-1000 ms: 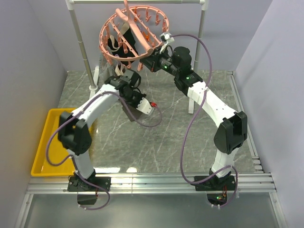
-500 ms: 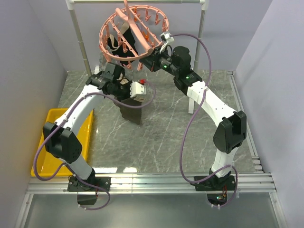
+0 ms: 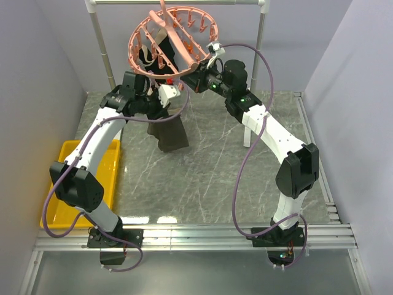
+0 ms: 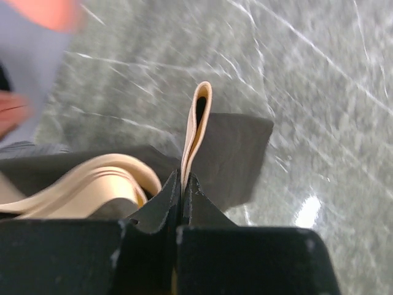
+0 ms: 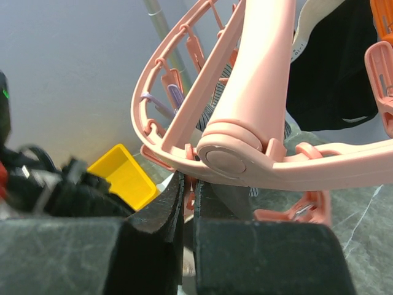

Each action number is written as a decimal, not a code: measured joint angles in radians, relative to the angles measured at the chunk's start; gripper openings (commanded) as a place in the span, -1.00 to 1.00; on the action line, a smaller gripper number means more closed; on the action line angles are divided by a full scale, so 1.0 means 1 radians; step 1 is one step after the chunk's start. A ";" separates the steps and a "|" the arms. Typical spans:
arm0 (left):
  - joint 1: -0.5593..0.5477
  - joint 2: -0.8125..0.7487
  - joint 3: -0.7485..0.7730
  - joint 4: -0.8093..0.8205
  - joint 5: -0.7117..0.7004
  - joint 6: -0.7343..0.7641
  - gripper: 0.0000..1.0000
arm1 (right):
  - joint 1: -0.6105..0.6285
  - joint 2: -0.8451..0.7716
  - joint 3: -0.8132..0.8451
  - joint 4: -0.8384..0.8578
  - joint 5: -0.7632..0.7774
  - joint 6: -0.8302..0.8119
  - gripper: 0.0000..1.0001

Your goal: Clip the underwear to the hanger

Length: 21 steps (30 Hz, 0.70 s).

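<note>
The underwear (image 3: 171,134) is dark grey-brown with a beige waistband (image 4: 199,117) and hangs in the air just below the hanger. My left gripper (image 3: 156,115) is shut on a fold of that waistband; in the left wrist view the jaws (image 4: 184,181) pinch it tight. The hanger (image 3: 166,37) is a salmon-pink ring of clip pegs that hangs tilted from the rail. My right gripper (image 3: 195,77) holds its near right edge. In the right wrist view the jaws (image 5: 191,184) are shut on a pink peg under the ring (image 5: 258,92).
A black garment (image 3: 147,58) and a light striped cloth (image 5: 215,104) hang from the hanger. The white rail (image 3: 178,2) with its posts (image 3: 104,55) stands at the back. A yellow tray (image 3: 61,184) lies at the left on the marbled table.
My left arm has swung back and left, lifting the underwear from mid-table up to just under the hanger. The right arm and the hanger have not moved.
</note>
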<state>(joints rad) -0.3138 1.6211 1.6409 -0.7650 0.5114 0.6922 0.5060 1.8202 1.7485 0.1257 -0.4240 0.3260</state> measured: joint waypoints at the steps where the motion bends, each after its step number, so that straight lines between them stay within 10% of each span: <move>1: 0.004 0.003 0.018 0.002 0.003 -0.010 -0.99 | 0.000 0.000 0.000 0.000 -0.003 0.000 -1.00; 21: 0.017 0.101 0.219 -0.026 0.042 -0.061 -0.99 | -0.006 0.000 0.000 0.001 -0.026 -0.005 -1.00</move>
<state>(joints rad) -0.2970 1.7218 1.8599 -0.7910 0.5537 0.6308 0.5003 1.8198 1.7485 0.1265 -0.4496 0.3214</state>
